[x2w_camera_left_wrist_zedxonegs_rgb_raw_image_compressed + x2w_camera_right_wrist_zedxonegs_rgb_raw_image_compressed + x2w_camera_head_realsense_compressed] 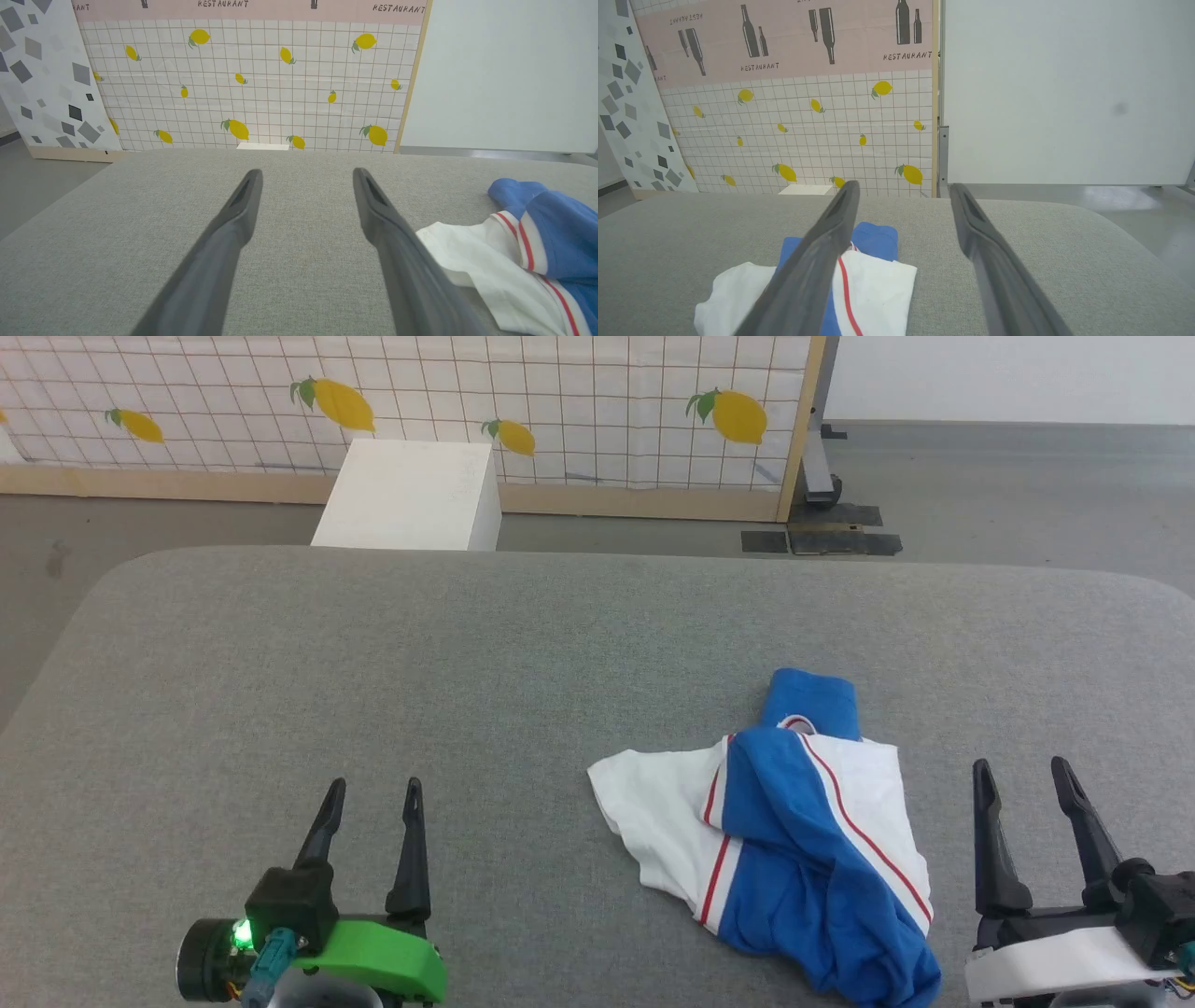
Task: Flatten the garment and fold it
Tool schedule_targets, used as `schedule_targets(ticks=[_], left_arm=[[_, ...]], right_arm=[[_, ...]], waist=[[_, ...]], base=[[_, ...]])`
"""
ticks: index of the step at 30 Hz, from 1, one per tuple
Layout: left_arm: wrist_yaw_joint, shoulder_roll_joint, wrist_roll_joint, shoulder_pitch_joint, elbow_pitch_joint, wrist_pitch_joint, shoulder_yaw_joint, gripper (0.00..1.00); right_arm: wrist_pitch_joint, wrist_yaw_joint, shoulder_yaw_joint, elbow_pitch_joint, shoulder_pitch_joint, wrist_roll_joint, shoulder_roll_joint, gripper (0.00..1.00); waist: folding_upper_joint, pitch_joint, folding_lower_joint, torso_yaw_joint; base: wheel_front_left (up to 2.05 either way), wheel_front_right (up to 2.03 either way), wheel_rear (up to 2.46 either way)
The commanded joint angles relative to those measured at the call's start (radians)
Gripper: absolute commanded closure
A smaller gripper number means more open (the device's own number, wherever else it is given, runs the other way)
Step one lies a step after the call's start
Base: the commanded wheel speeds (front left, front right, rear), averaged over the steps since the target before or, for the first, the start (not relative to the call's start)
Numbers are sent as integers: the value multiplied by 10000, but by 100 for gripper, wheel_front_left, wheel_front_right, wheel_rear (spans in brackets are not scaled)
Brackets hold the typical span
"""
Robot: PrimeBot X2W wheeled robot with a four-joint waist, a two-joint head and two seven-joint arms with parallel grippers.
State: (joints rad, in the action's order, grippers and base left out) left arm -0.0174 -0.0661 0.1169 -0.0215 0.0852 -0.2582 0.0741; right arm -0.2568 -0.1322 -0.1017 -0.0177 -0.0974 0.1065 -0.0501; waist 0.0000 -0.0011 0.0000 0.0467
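Note:
The garment (784, 840) lies crumpled on the grey table (373, 691), right of centre near the front edge: royal-blue cloth bunched over white sleeves edged with thin red stripes. My left gripper (373, 786) hovers open at the lower left, well apart from it, nothing between its fingers. My right gripper (1022, 767) is open just right of the garment, not touching it. In the left wrist view the garment (518, 252) sits right of the open left gripper (306, 173). In the right wrist view the garment (873, 280) lies lower left, partly behind one finger of the right gripper (903, 186).
A white box (411, 495) stands on the floor beyond the table's far edge. Behind it is a lemon-patterned tiled panel (560, 392) with a wooden frame. The table's left and far parts are bare grey fabric.

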Motion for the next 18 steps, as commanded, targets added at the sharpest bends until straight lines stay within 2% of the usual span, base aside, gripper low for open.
schedule_targets(ticks=[1, 13, 18], left_arm=[[-71, 49, -132, -141, -25, -35, -45, 0], [-231, 129, -324, -82, 73, -36, -196, 0], [-388, 137, -382, 500, 13, -36, -241, 0]], right_arm=[[-49, 15, 33, 28, -85, -33, -1, 0], [-49, 15, 182, 82, -112, -69, -1, 0], [-49, 15, 174, 68, -34, -80, -1, 0]], waist=[[0, -4, 0, 8], [0, -42, 0, 3], [0, 31, 0, -37]], base=[[0, 0, 0], [0, 0, 0], [0, 0, 0]])
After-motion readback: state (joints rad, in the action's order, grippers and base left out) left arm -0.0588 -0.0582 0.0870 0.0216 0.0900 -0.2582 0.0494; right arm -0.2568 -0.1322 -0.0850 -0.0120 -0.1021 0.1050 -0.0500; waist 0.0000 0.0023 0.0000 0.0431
